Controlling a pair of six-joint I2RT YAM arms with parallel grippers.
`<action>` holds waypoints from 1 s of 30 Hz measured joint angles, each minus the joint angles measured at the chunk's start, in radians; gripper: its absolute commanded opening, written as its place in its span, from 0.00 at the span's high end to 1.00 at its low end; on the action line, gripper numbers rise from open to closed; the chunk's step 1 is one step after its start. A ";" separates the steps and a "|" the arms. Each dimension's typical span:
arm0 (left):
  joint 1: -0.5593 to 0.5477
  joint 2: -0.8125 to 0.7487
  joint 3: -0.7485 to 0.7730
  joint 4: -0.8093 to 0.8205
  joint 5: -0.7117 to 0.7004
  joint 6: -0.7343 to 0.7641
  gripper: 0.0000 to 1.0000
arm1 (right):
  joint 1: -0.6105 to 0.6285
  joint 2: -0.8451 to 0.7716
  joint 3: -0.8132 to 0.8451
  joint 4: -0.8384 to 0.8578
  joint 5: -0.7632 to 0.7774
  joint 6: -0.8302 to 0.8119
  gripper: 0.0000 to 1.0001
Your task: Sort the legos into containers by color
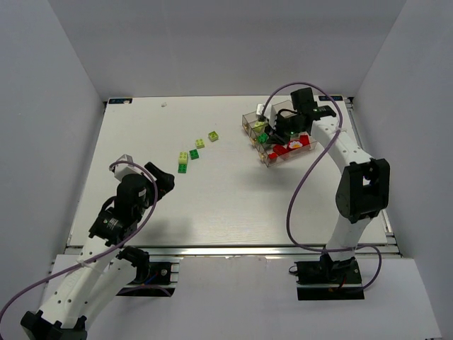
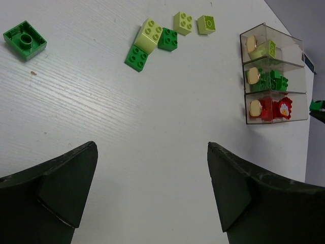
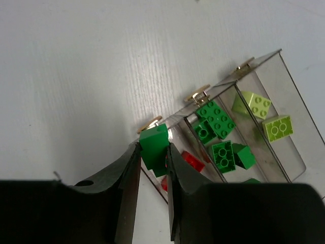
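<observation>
The three joined clear containers stand at the back right. In the right wrist view they hold red, dark green and yellow-green legos, one colour each. My right gripper is shut on a dark green lego and holds it over the near end of the red bin, beside the green bin. My left gripper is open and empty above bare table. Loose legos lie ahead of it: dark green ones and yellow-green ones.
The loose legos form a diagonal line mid-table. White walls enclose the table on three sides. The right arm reaches over the table's right side, with its purple cable looping beside it.
</observation>
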 measured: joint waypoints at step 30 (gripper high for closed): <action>0.000 0.039 0.000 -0.002 0.014 -0.023 0.02 | -0.109 0.404 0.274 0.200 0.180 0.249 0.77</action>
